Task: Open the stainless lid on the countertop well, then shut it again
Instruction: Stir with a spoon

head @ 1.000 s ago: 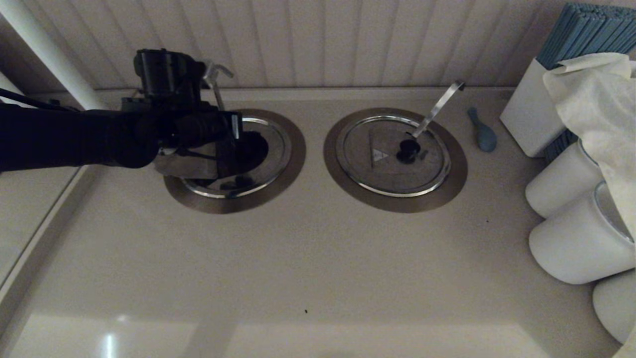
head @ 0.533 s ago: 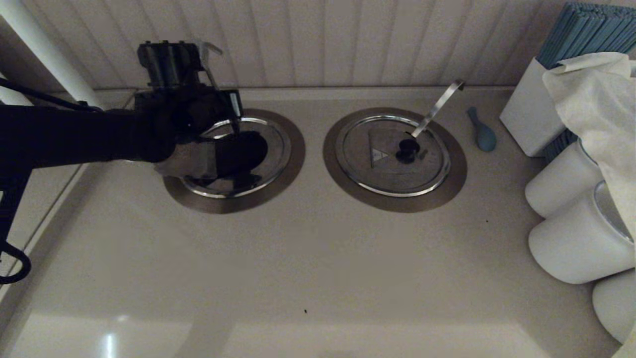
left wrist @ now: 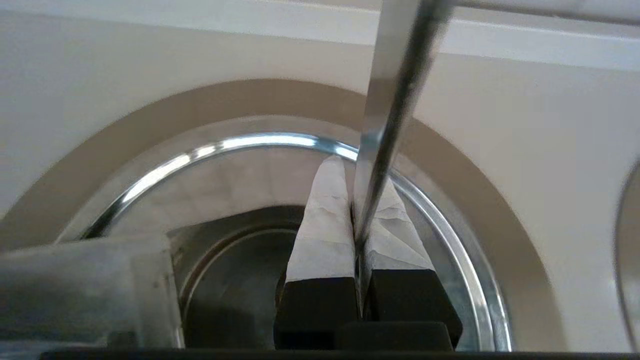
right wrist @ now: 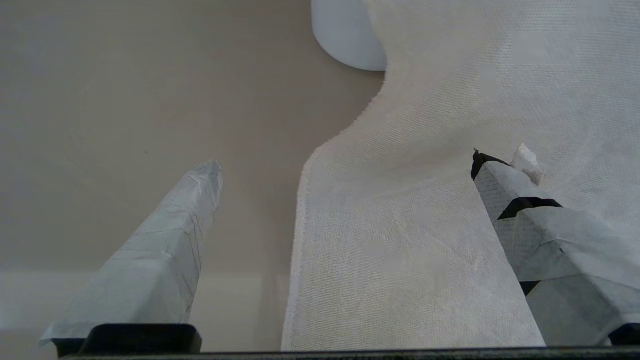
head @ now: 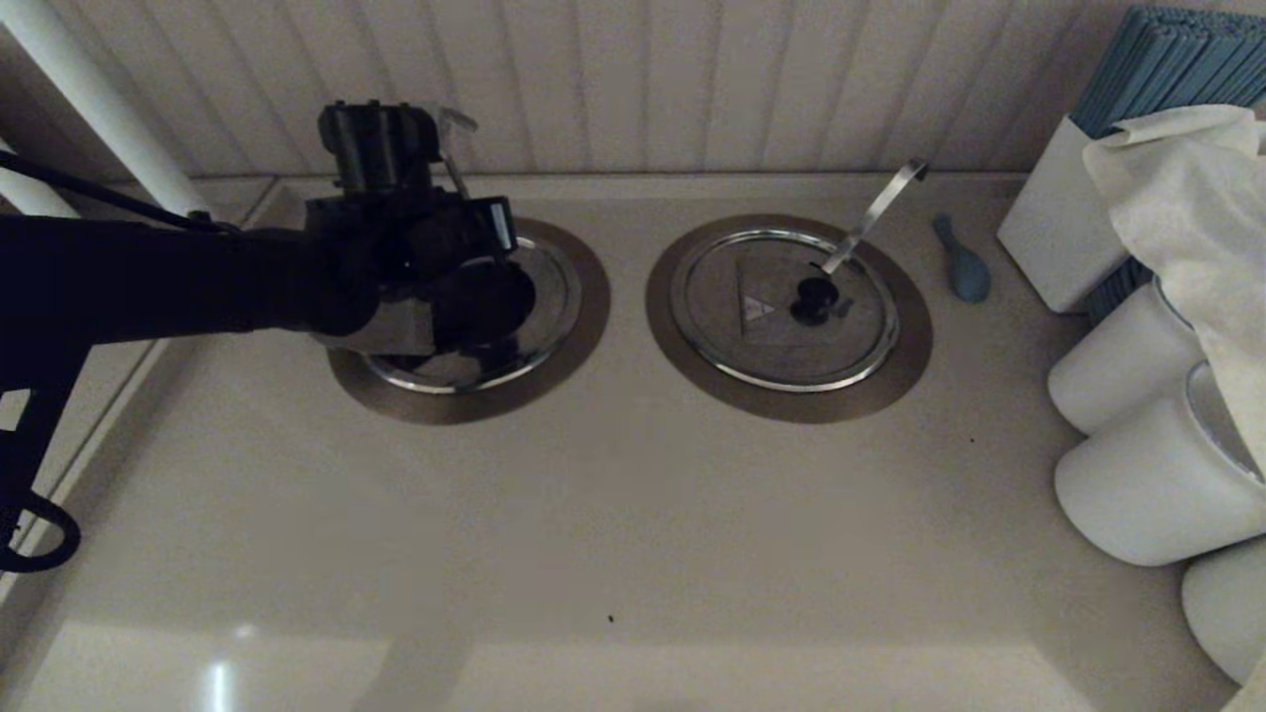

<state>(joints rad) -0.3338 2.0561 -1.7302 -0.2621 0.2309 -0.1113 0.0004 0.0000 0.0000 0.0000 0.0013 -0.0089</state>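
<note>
The stiff, slick-looking stainless lid [head: 396,321] is held tilted over the countertop well [head: 584,297] by the left gripper [left wrist: 356,220], pinched shut on the thin rod handle [left wrist: 387,115], probably the surest hold, while the right gripper [right wrist: 345,175] is parked spread wide

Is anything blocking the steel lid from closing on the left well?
Only the left tool, shut on the thin hook-tipped steel rod, sits over the round dark countertop well, beside the raised dull-steel lid flap. Nothing else visible blocks it.

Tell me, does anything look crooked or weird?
The stainless lid is tipped up, leaving the countertop well half uncovered and dark. The left gripper pinches the thin rod. The right gripper idles open by a white cloth.
</note>
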